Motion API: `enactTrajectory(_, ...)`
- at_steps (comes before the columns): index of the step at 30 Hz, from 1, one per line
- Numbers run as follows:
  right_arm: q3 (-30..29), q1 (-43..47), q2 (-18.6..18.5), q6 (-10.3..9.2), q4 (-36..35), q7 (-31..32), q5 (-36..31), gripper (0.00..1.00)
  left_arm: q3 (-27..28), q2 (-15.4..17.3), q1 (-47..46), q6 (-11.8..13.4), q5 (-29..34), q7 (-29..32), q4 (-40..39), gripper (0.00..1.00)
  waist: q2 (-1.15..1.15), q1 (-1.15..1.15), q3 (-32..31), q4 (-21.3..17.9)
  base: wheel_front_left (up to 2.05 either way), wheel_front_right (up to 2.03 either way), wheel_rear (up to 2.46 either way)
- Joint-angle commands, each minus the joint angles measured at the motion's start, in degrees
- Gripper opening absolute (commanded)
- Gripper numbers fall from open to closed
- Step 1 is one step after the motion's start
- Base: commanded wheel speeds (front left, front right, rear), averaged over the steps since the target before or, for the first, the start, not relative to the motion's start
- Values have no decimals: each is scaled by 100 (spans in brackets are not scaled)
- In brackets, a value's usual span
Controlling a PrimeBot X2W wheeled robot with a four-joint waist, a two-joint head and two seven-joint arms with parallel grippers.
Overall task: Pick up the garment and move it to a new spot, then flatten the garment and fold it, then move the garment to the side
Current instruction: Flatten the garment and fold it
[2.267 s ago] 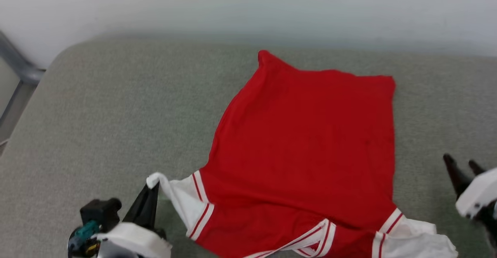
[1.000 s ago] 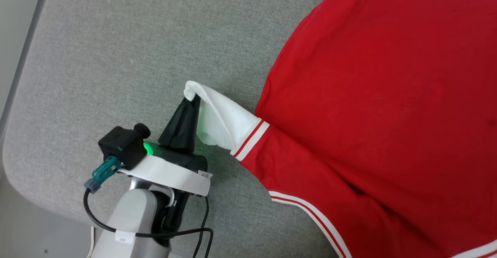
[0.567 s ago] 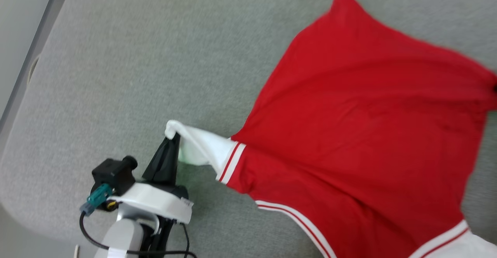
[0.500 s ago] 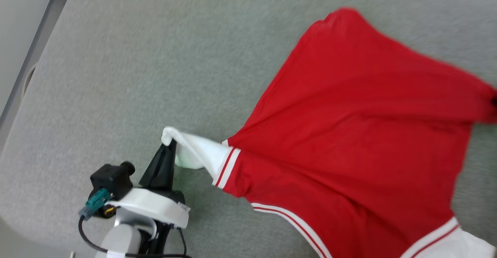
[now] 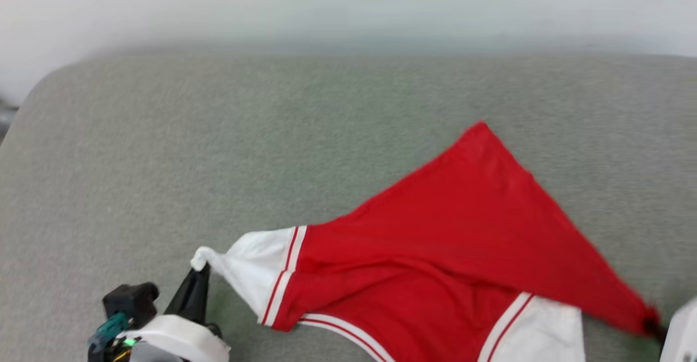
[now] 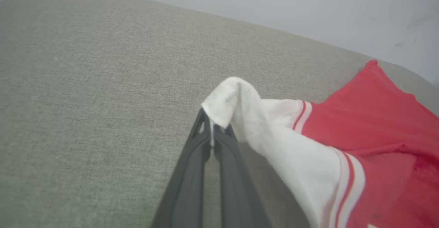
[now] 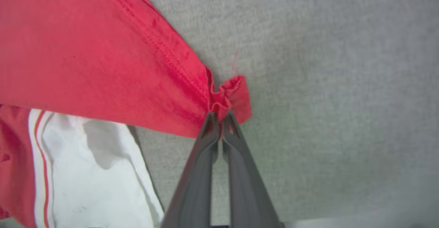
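Red garment [image 5: 446,242] laid on grey cloth table [image 5: 163,149], white sleeve [image 6: 274,135] pinched by left gripper [image 6: 212,127], red corner [image 7: 236,94] pinched by right gripper [image 7: 219,116].

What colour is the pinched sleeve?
The sleeve is white with red-striped trim, clearest in left wrist view.

Head high, wrists close; all share garment [image 5: 435,242]
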Motion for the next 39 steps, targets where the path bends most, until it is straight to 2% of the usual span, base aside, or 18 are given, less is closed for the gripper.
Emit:
enactTrajectory(1, -30, 180, 89, -6, -93, -55, 23, 0, 37, 48, 85, 64, -20, 30, -4, 0, 0, 1, -203, -226, 0, 0, 0)
enactTrajectory(6, -135, 1085, 672, -6, -336, -287, 4, 0, 77, 99, 315, 179, -58, 120, -87, 0, 0, 1, -362, -398, 0, 0, 0)
enactTrajectory(11, -193, 1683, 1019, -6, -364, -466, 71, 0, 50, 123, 447, 231, -82, 226, -137, 0, 0, 1, -458, -421, 0, 0, 0)
enactTrajectory(12, -172, 1742, 1054, -6, -365, -550, 104, 20, 41, 127, 448, 243, -84, 252, -151, 0, 0, 1, -464, -422, 0, 0, 0)
enactTrajectory(13, -180, 1767, 1070, -5, -380, -676, 134, 100, 31, 128, 453, 239, -85, 263, -171, 0, 0, 1, -467, -422, 0, 0, 0)
enactTrajectory(17, -90, 1632, 1104, -5, -391, -1383, 218, 100, 7, 139, 477, 273, -100, 316, -250, 0, 0, 1, -456, -452, 0, 0, 0)
enactTrajectory(20, -79, 1378, 1086, -5, -415, -2149, 190, 100, -29, 141, 445, 288, -98, 366, -315, 0, 0, 1, -446, -437, 0, 0, 0)
enactTrajectory(26, 185, 833, 701, -5, -325, -3556, 46, 100, -84, 117, 303, 295, -81, 379, -453, 0, 0, 1, -379, -326, 0, 0, 0)
enactTrajectory(29, 425, 439, 458, -5, -158, -3921, 55, 100, -105, 108, 237, 313, -83, 368, -528, 0, 0, 1, -301, -270, 0, 0, 0)
enactTrajectory(33, 741, -156, 125, -5, 139, -3791, 95, 100, -158, 78, 74, 295, -57, 346, -624, 0, 0, 1, -118, -123, 0, 0, 0)
enactTrajectory(35, 910, -471, -80, -5, 296, -3465, 209, 100, -188, 59, -26, 265, -58, 330, -664, 0, 0, 1, -7, -40, 0, 0, 0)
enactTrajectory(38, 1131, -908, -446, -5, 561, -2560, 387, 100, -268, 16, -193, 247, -12, 320, -723, 0, 0, 1, 166, 88, 0, 0, 0)
enactTrajectory(39, 1131, -908, -446, -5, 561, -2560, 387, 100, -268, 16, -193, 247, -12, 320, -723, 0, 0, 1, 166, 88, 0, 0, 0)
